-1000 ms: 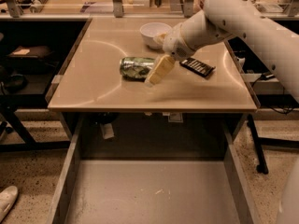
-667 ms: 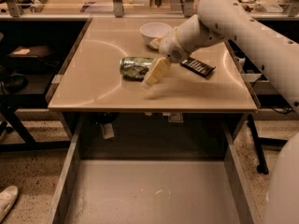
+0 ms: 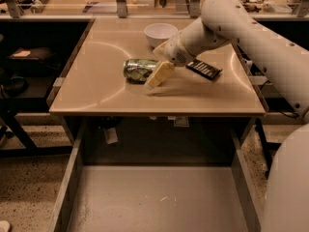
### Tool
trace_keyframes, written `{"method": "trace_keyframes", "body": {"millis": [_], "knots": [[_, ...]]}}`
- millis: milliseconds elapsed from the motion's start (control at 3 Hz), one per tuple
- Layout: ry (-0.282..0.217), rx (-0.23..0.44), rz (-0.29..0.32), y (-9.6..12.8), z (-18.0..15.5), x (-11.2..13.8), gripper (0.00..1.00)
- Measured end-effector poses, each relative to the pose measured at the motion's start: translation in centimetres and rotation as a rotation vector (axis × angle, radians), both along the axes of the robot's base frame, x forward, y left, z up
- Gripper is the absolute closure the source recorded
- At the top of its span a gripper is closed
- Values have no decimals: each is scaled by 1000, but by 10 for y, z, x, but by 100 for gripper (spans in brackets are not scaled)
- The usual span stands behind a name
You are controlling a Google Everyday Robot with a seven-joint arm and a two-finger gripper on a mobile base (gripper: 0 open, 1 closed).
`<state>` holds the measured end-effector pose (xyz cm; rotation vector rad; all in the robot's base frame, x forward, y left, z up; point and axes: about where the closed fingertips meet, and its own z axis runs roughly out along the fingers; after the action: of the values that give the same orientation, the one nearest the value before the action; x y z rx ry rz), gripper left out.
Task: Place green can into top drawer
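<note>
gripper (image 3: 158, 75) is seen low over the table (image 3: 91, 91), approx mid-top. its pale tip is down at the surface & set at the right end of the green can (image 3: 139, 69). whether it is wide, narrow or clamped on the can cannot be told from this view.

the can is laid on its side on the tabletop. its long axis is run left-right across the view, roughly parallel to the table's front edge. one silver end is pointed left; the other end is hidden behind the gripper. the mottled green/white label is turned up & toward the camera.

the arm (image 3: 227, 18) is brought in from the upper right. the wrist is angled down & left toward the can, w/ the forearm raised to a bulky elbow near the top edge. from there a long link is sloped down to the right edge. the robot body (image 3: 289, 187) is seen at bottom right.

a white bowl (image 3: 161, 33) is set upright behind the can, near the wrist. a flat black item (image 3: 204, 69) w/ pale markings is laid just right of the gripper.

the top drawer (image 3: 154, 199) is pulled out below the table's front edge, its scuffed grey bottom exposed, well apart from the can.
</note>
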<state>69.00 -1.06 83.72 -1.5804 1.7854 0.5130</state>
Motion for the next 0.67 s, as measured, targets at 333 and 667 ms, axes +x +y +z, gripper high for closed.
{"method": "trace_keyframes", "body": {"millis": [333, 667], "knots": [[0, 0, 0, 0, 0, 0, 43], [0, 0, 0, 0, 0, 0, 64]]}}
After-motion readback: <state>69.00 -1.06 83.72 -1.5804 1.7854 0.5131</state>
